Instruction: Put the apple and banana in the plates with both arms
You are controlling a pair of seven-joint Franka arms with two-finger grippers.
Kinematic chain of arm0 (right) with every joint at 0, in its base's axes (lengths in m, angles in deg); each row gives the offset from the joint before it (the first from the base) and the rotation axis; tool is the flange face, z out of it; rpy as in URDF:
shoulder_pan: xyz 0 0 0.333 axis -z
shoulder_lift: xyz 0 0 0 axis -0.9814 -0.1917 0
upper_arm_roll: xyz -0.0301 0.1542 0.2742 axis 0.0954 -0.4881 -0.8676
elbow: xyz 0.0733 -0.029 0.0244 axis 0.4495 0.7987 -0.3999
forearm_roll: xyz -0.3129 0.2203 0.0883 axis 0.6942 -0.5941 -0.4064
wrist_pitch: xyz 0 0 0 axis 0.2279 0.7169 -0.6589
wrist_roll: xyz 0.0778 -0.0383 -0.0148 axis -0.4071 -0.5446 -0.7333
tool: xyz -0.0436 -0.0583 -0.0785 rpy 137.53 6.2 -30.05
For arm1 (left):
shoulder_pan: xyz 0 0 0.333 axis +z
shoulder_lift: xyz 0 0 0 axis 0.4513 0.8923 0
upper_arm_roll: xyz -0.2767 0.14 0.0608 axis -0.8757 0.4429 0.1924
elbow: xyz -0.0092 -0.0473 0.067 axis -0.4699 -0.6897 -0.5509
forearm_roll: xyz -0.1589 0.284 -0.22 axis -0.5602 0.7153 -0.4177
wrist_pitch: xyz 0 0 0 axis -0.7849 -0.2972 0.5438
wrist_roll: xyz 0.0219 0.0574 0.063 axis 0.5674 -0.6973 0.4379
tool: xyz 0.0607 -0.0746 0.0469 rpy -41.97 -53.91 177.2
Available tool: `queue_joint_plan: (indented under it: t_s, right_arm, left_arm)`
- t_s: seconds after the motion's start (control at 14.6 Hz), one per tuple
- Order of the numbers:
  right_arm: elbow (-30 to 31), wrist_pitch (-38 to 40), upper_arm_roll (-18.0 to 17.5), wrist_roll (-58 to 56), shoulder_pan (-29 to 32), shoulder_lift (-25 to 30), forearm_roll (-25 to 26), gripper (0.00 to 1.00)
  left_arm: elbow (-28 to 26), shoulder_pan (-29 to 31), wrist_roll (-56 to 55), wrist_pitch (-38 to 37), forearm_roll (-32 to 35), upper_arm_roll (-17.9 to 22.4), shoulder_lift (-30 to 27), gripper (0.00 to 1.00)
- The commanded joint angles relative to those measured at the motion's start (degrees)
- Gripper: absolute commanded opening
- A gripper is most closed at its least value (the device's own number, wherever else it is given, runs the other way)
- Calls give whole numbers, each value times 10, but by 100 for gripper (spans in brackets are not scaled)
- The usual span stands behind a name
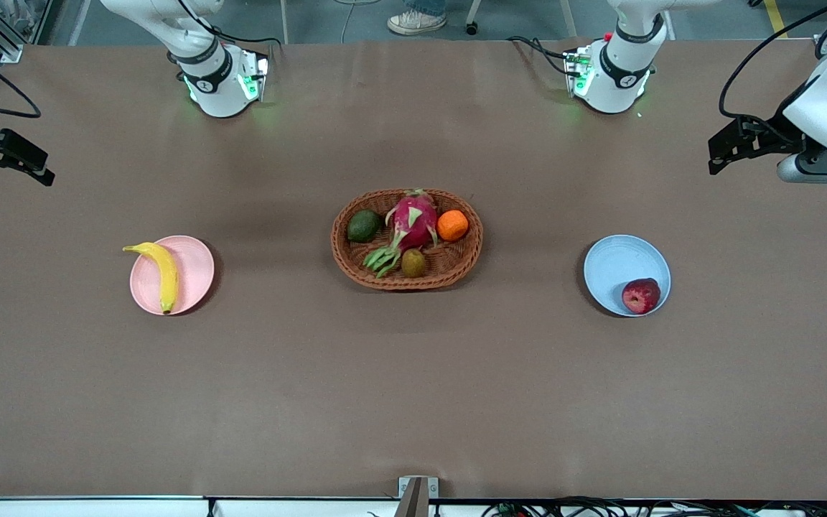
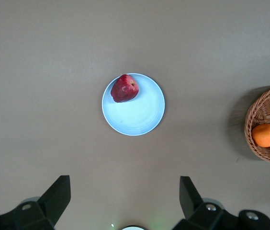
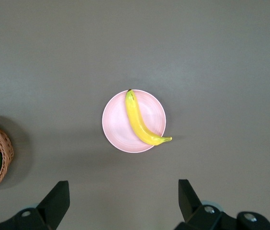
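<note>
Two fruit-filled plates and a basket on a brown worktop (image 1: 413,402), both arms raised at its ends.

Wide bare worktop surrounds everything. The banana (image 1: 163,273) lies across the pink plate (image 1: 194,266), one tip overhanging its rim; the apple (image 1: 641,296) sits at the blue plate's (image 1: 618,262) edge nearest the front camera. Between them a basket (image 1: 456,266) holds dragon fruit (image 1: 413,219), orange (image 1: 452,225) and other fruit. The left gripper (image 2: 124,199) and right gripper (image 3: 123,201) hang wide open and empty above the worktop's ends.
</note>
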Motion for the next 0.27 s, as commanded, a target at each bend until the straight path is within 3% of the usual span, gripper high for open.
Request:
queue_joint_plan:
  t_s: [0.0,0.21]
  right_arm:
    - [19,-1,-10,4,11,20,10,100]
    - [19,-1,-10,3,11,19,10,100]
  left_arm:
    - [3,5,14,-2,-3,0,-3,100]
    - [3,9,15,-2,-4,0,-4,100]
